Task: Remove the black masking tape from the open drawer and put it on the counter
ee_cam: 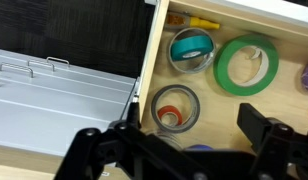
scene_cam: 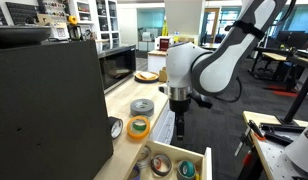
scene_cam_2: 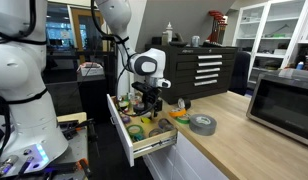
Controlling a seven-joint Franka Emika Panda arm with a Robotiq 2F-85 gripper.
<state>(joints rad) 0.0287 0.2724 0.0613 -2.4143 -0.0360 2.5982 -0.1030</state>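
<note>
The open drawer (scene_cam: 202, 158) of pale wood shows in both exterior views (scene_cam_2: 122, 128) and in the wrist view (ee_cam: 284, 110). It holds a green tape roll (ee_cam: 246, 65), a teal roll in a larger tape roll and an orange-red roll in a larger tape roll. I see a black tape roll in both exterior views. My gripper (ee_cam: 194, 130) hangs just above the drawer, jaws wide apart and empty; it also shows in both exterior views (scene_cam: 179, 122) (scene_cam_2: 148, 100). The counter (scene_cam: 122, 104) runs beside the drawer (scene_cam_2: 244, 140).
A grey tape roll (scene_cam: 142, 106) (scene_cam_2: 202, 123) and a yellow-orange roll (scene_cam: 139, 126) lie on the counter. A microwave (scene_cam_2: 284, 95) stands further along. A large black box (scene_cam: 49, 110) is close by. The grey front of the cabinet's other drawers is beside the drawer.
</note>
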